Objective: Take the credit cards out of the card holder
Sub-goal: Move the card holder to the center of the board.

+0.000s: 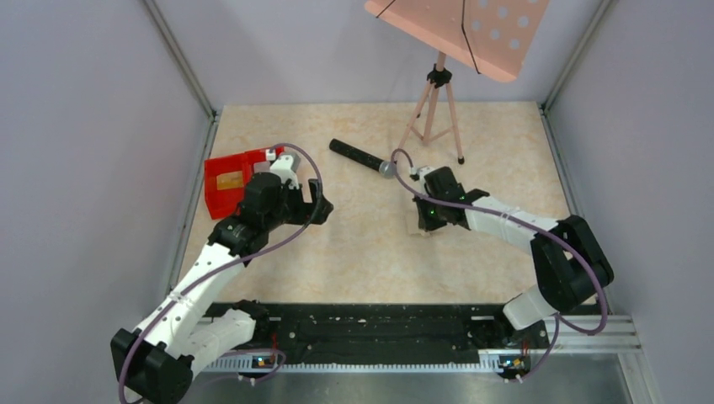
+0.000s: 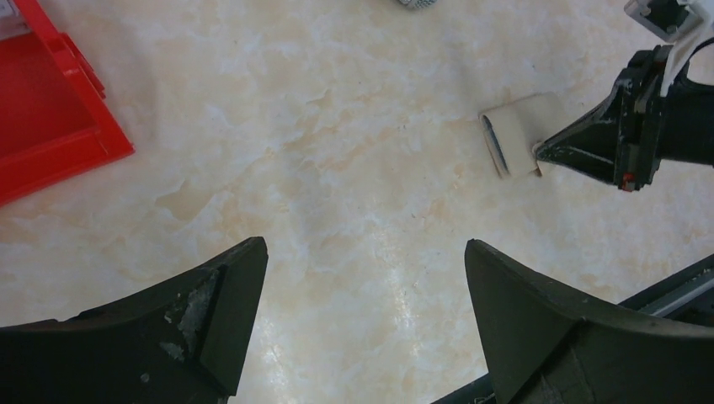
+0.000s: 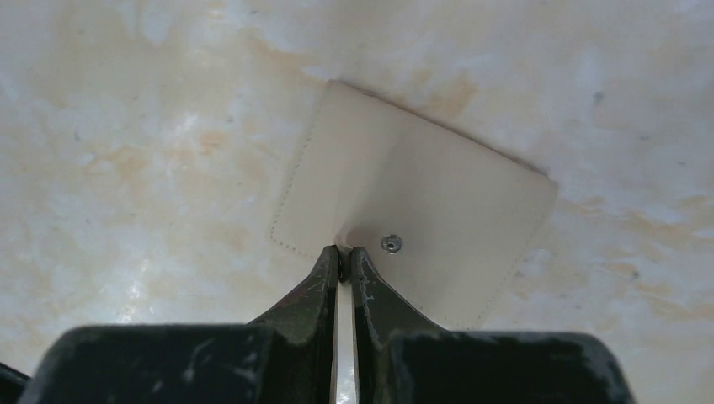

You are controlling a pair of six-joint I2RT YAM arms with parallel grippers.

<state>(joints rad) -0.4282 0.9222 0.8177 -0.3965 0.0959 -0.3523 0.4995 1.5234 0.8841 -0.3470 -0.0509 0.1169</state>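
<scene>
The card holder (image 3: 421, 194) is a pale flat wallet with a small metal snap, lying at mid-table. My right gripper (image 3: 345, 250) is shut on its near edge. In the top view the wallet (image 1: 417, 227) is mostly hidden under the right gripper (image 1: 425, 220). The left wrist view shows the wallet (image 2: 518, 126) with a dark slot at its left end, pinched by the right gripper (image 2: 539, 153). A gold-yellow credit card (image 1: 229, 180) lies in the red tray (image 1: 221, 199). My left gripper (image 2: 362, 248) is open and empty above bare table, to the right of the tray, and also shows in the top view (image 1: 320, 202).
A black microphone (image 1: 358, 155) with a silvery head lies at the back centre. A pink tripod (image 1: 434, 109) carrying a perforated pink board (image 1: 471, 29) stands at the back right. Grey walls enclose the table on three sides. The red tray's corner (image 2: 76, 126) shows in the left wrist view.
</scene>
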